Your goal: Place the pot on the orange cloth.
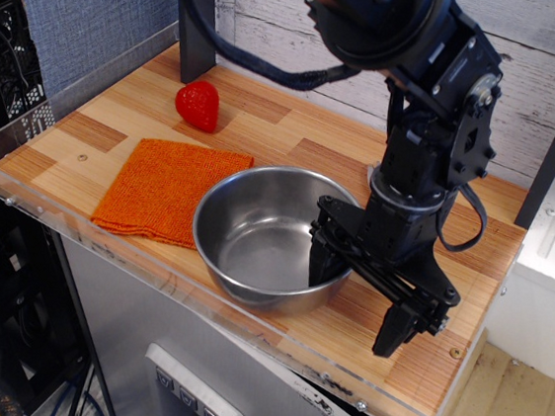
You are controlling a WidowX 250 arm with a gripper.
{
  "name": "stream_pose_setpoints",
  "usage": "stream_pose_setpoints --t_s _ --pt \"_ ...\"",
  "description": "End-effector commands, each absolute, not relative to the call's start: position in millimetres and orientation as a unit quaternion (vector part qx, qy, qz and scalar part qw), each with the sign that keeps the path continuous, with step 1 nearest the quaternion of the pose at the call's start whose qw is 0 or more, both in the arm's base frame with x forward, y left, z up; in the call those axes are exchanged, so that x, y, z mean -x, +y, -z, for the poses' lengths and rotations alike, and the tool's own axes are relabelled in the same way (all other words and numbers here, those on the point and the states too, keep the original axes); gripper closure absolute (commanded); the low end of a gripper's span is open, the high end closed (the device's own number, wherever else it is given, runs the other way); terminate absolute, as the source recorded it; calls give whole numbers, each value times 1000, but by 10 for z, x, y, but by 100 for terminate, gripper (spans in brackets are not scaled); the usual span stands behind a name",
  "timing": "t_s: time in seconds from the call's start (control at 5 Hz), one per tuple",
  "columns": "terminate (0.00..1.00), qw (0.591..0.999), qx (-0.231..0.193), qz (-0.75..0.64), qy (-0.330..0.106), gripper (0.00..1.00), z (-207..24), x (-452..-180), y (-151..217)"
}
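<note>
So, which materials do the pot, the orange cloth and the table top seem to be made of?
The pot looks like polished stainless steel: a bright, mirror-like wall with reflections. The orange cloth seems to be woven fabric, matte, with a coarse, nubby texture. The table top looks like wood strips in mixed tones with visible grain, edged by what appears to be clear plastic.

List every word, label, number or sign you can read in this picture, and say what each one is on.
None can be read. The pot, orange cloth, strawberry and the robot's hand carry no visible writing. The wooden table has no markings either.
</note>
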State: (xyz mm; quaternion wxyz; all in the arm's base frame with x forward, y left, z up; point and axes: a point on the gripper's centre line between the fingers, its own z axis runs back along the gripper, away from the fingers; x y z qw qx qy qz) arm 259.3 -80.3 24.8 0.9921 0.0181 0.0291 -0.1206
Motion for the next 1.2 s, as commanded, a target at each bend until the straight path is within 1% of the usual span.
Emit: stream_pose_setpoints --t_s 0.0,0.6,1.0 --pt "0 993 -18 114 3 100 -347 -2624 -775" --pt "0 995 -17 101 -4 100 -382 -2642 -710" --pt "0 995 -25 98 -16 100 -452 -2674 -651"
